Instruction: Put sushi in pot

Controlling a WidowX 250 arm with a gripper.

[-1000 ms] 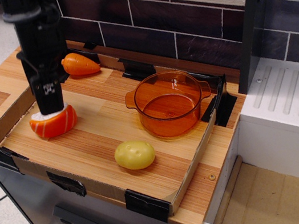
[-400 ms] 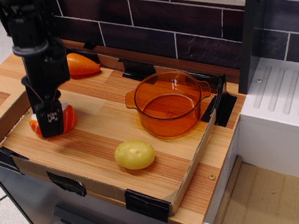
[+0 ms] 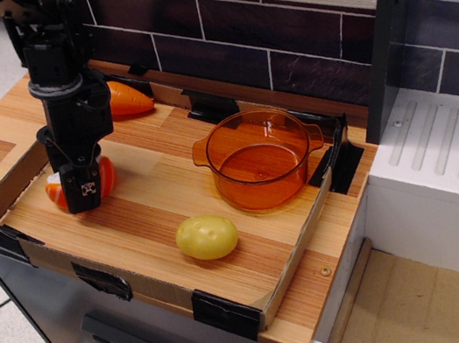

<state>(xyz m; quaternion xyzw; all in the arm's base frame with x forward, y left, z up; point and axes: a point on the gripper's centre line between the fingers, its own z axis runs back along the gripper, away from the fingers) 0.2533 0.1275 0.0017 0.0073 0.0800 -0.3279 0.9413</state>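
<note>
The sushi [image 3: 107,173], orange with white stripes and a white rice side, lies at the left of the wooden tray. My black gripper [image 3: 83,187] has come down onto it from above. Its near finger [image 3: 86,190] covers the middle of the sushi, which shows on both sides of it. The far finger is hidden, so I cannot tell how wide the jaws stand. The sushi rests on the tray floor. The translucent orange pot [image 3: 259,159] with two side handles stands upright and empty at the right of the tray, well apart from the gripper.
An orange carrot [image 3: 126,100] lies behind the gripper by the back wall. A yellow potato-like lump [image 3: 206,236] lies in front of the pot. The tray [image 3: 156,286] has low cardboard walls. A dark tiled wall runs behind, and a white drainer [image 3: 451,168] is at right.
My gripper has dropped from just above the sushi to down around it and shifted slightly right. The sushi, pot, carrot and yellow lump have stayed in place.
</note>
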